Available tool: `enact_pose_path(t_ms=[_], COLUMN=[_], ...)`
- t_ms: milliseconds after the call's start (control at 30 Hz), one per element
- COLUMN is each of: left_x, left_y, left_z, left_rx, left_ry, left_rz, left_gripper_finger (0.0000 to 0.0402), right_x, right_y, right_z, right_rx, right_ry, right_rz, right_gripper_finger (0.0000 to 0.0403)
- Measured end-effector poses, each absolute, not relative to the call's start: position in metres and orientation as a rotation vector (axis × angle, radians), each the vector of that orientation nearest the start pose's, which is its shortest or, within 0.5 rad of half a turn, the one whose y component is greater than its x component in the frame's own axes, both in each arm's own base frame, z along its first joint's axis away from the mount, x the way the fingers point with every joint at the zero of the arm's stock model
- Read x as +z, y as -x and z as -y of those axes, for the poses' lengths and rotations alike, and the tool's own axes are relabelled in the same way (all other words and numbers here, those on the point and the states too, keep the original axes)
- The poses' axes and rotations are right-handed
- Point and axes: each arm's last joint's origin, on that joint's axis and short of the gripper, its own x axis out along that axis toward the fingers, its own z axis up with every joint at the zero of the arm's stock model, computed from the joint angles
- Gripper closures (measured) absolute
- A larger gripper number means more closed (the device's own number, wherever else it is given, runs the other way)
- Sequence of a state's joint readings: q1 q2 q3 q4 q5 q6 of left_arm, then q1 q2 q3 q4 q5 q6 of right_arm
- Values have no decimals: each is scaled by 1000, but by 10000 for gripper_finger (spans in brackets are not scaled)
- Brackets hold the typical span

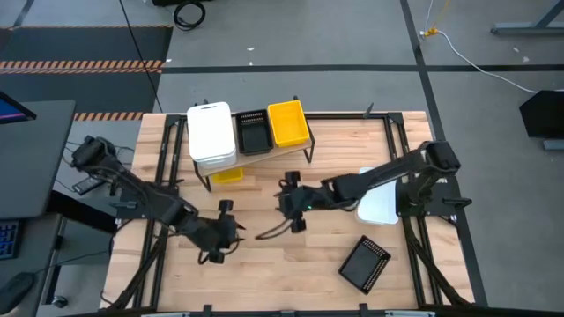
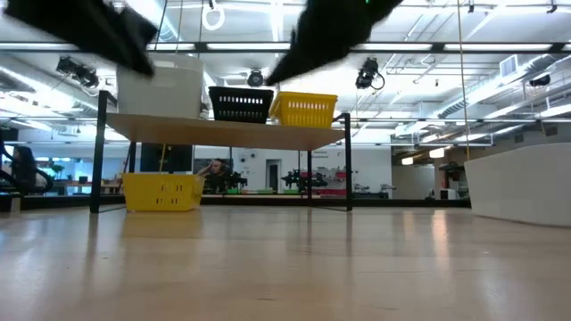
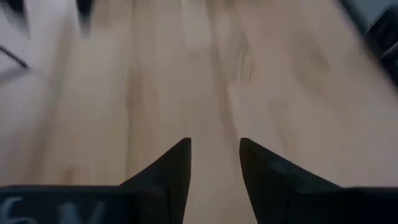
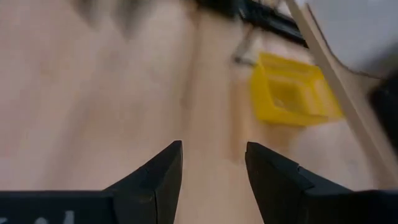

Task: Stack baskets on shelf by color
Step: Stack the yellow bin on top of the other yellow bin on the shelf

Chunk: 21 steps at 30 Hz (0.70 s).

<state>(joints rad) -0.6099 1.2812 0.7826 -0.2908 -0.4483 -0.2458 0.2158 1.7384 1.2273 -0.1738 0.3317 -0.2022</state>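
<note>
Right gripper (image 1: 293,204) is hanging over the middle of the table (image 1: 291,273), jaws apart and holding nothing, bare wood showing between the fingers in its wrist view. Left gripper (image 1: 224,231) is hovering just left of it, nearer the front edge, also carrying nothing, a gap showing between its fingers.

Shelf (image 1: 291,151) is sitting at the back of the table, carrying three lots side by side: white baskets (image 1: 211,132) on the left, a black basket (image 1: 253,130) in the middle, a yellow basket (image 1: 288,121) on the right. White looks stacked; I can't count the others.

Still loose: a second yellow basket (image 1: 227,175) on the table under the shelf's left end, a white basket (image 1: 381,207) under the right arm's forearm, a second black basket (image 1: 366,262) near the front right.

Looks like a between-picks step, both arms reaching for the next basket. The right wrist view is looking at the yellow one under the shelf (image 4: 292,93), ahead of the fingers and well apart from them, so that is probably the target.

Next move is calling for sliding in low under the plank, clear of the black legs, gripping a wall, pulling out, then lifting onto the yellow stack at the shelf's right end.
</note>
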Motion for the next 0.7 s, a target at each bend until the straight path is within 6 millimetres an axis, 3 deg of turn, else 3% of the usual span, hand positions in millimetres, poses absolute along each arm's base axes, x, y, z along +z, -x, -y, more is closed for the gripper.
enact_pose_path(t_ms=[167, 367, 567, 700], left_x=[267, 308, 320, 321], left_y=[-202, -183, -171, -172], left_z=[143, 131, 115, 106], left_rx=[-35, 50, 153, 255], left_ry=[-199, -168, -165, -184], left_rz=[-563, -434, -387, -374], left_gripper_finger=[269, 273, 274, 274], right_x=[195, 154, 136, 135], right_y=[-399, -425, -441, -449], right_z=[-54, -52, -46, -33], right_rx=[-108, -175, -193, -208], right_ry=[547, 830, 962, 979], right_rz=[-715, -656, -553, -554], right_gripper_finger=[222, 222, 221, 222])
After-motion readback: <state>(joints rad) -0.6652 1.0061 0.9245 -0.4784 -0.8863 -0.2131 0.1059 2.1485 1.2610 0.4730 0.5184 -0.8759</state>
